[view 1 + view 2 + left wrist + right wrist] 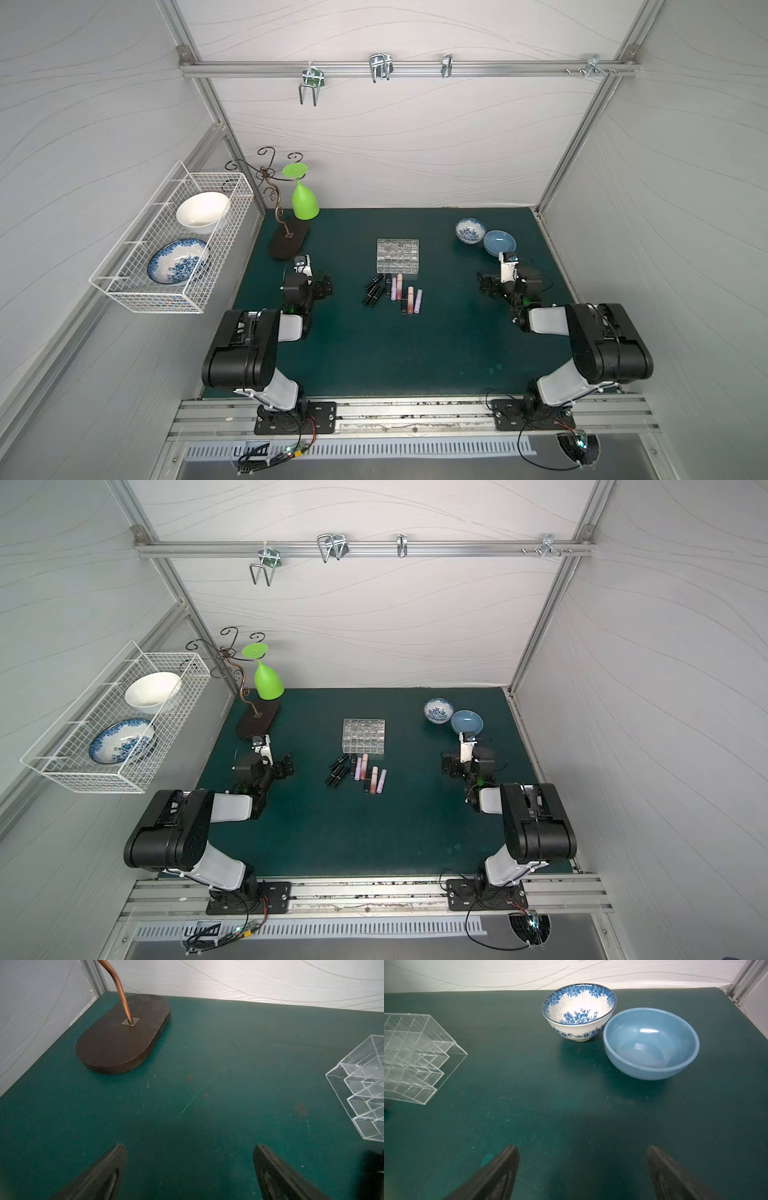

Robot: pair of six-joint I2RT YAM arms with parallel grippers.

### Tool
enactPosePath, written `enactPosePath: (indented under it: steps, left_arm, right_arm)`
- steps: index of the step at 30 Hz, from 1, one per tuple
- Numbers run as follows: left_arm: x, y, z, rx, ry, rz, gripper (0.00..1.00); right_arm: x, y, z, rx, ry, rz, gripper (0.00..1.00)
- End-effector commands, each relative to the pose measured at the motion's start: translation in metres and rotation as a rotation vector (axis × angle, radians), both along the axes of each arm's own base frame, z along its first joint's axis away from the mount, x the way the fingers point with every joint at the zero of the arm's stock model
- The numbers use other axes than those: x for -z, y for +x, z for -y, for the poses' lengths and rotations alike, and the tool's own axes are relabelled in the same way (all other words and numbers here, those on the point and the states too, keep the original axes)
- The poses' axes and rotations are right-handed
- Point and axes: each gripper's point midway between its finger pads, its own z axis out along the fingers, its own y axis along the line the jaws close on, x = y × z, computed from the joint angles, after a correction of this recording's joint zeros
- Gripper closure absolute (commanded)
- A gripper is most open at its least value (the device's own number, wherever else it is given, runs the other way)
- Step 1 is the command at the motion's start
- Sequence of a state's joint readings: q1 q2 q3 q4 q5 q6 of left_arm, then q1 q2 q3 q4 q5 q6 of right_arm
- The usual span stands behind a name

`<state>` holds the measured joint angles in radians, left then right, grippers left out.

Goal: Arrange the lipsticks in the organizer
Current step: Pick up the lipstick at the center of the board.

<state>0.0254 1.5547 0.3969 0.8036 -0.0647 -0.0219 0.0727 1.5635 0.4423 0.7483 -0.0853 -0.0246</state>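
Your left gripper and right gripper both stand wide and empty, so pinch the lipsticks, probably light, stiff and slippery, across mid-barrel, one at a time

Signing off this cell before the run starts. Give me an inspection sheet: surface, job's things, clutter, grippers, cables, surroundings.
Surface: green mat, scratched; no spill seen.
Job's things: lipsticks lie loose in a cluster on the arms' side of the organizer; its cells look empty.
Clutter: patterned bowl beside blue bowl; goblet stand with green goblet hung upside down.
Grippers: left gripper open, empty; right gripper open, empty.
Cables: loose wires by the arm bases.
Surroundings: wire basket on the side wall holding white bowl and patterned dish; hooks on the back rail.
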Motion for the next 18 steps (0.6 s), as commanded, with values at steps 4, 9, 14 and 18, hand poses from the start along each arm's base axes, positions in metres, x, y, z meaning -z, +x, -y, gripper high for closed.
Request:
enactPosePath:
  steps: [4, 9, 14, 18]
  left_arm:
    - [-0.017, 0.011, 0.000, 0.006, -0.011, 0.056, 0.00]
    - [-0.018, 0.011, 0.000, 0.005, -0.007, 0.056, 0.00]
    - [-0.024, 0.010, 0.001, -0.022, 0.040, 0.067, 0.00]
    - [-0.059, 0.007, 0.011, -0.018, 0.095, 0.066, 0.00]
  right_arm:
    - [-0.007, 0.006, -0.001, -0.010, 0.000, 0.024, 0.01]
    - [-0.008, 0.006, -0.001, -0.009, 0.005, 0.027, 0.01]
    - [-0.017, 0.003, -0.004, 0.016, -0.057, 0.055, 0.01]
    - [-0.047, -0.001, 0.009, 0.169, -0.077, -0.096, 0.01]
